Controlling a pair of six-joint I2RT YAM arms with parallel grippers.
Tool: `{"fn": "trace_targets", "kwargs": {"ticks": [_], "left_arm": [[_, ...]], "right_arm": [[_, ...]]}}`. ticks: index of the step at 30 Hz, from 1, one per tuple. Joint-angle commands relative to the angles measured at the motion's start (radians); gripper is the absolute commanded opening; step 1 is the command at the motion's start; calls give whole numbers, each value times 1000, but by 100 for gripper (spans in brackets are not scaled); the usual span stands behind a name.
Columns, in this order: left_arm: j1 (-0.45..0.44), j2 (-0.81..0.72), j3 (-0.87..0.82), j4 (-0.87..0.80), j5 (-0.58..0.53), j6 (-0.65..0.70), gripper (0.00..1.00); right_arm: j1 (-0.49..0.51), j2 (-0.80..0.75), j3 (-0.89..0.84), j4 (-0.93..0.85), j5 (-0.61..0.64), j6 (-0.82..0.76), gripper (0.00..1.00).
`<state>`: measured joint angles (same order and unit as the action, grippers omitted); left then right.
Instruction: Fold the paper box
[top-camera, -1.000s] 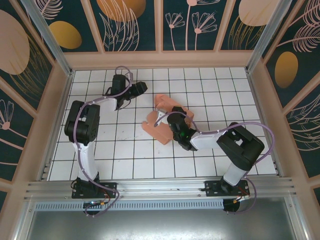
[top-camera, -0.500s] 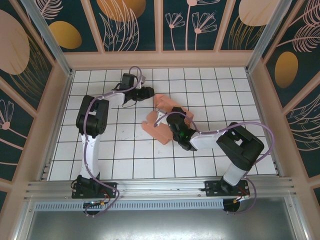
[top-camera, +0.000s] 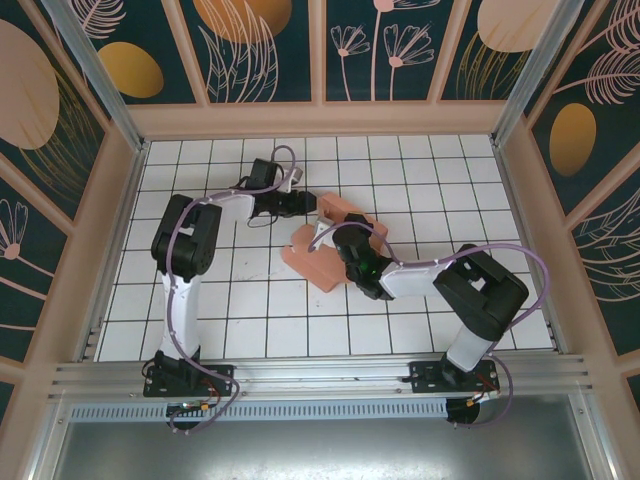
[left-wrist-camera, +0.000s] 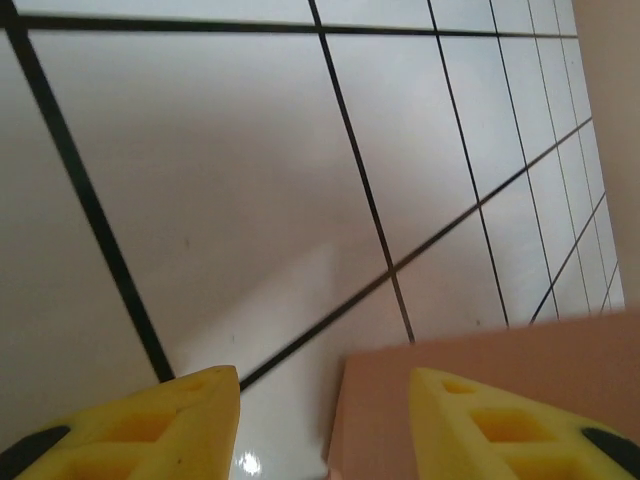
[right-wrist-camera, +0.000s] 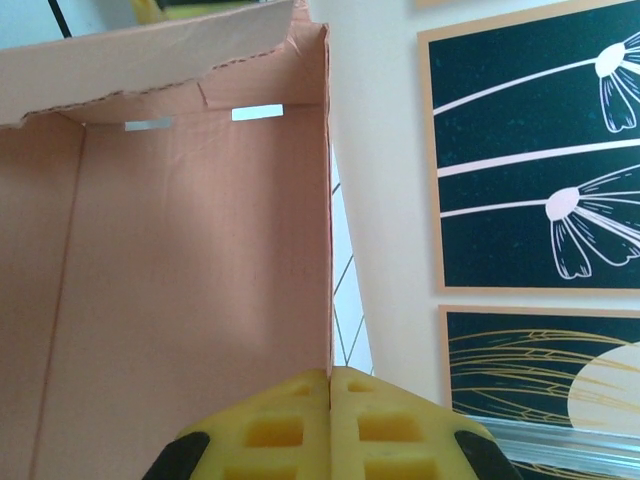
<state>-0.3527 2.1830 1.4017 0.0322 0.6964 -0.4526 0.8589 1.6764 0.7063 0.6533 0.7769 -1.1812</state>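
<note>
Tiled table (top-camera: 200, 320), frame centre: paper box (top-camera: 312, 262) half-formed, R gripper (top-camera: 347, 243) pinched shut on its wall; L gripper (top-camera: 308, 204) has swung in from upper left, fingers apart at far flap edge, so prob. next fold.

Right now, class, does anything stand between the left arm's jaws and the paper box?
Nothing visible does. Only bare tile lies ahead of the open left jaws, and the edge of the paper box reaches between them.

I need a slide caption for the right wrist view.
Right gripper shut on one wall edge of the pink paper box.
</note>
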Motion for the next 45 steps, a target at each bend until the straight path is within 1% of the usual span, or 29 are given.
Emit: {"fn": "trace_targets", "kwargs": {"ticks": [1, 5, 8, 13, 17, 22, 27, 35, 39, 41, 42, 45], "left_arm": [[-6, -75, -56, 87, 23, 47, 49], [-23, -90, -94, 162, 23, 97, 53], [-29, -88, -108, 188, 28, 135, 55], [-29, -110, -175, 280, 55, 200, 58], [-31, -127, -211, 335, 104, 220, 60], [-37, -135, -235, 402, 124, 218, 60], [-43, -100, -191, 371, 123, 215, 55], [-58, -94, -188, 366, 126, 236, 45], [-62, -98, -211, 401, 113, 235, 43], [-64, -109, -230, 432, 95, 232, 40], [-65, -113, -241, 449, 85, 232, 35], [-70, -129, -264, 486, 52, 233, 32]], "right_arm": [[-9, -15, 21, 2, -11, 42, 0], [-8, -23, 22, -10, -21, 60, 0], [-12, -26, 23, -22, -27, 76, 0], [-20, -28, 24, -37, -34, 94, 0], [-23, -27, 30, -43, -39, 100, 0], [-24, -23, 32, -46, -41, 101, 0], [-23, -14, 38, -50, -45, 101, 0], [-15, -8, 47, -54, -60, 95, 0], [-12, -9, 44, -48, -73, 94, 0], [-12, -8, 41, -45, -77, 90, 0], [-12, -9, 39, -42, -80, 90, 0], [-12, -11, 36, -45, -90, 98, 0]]}}
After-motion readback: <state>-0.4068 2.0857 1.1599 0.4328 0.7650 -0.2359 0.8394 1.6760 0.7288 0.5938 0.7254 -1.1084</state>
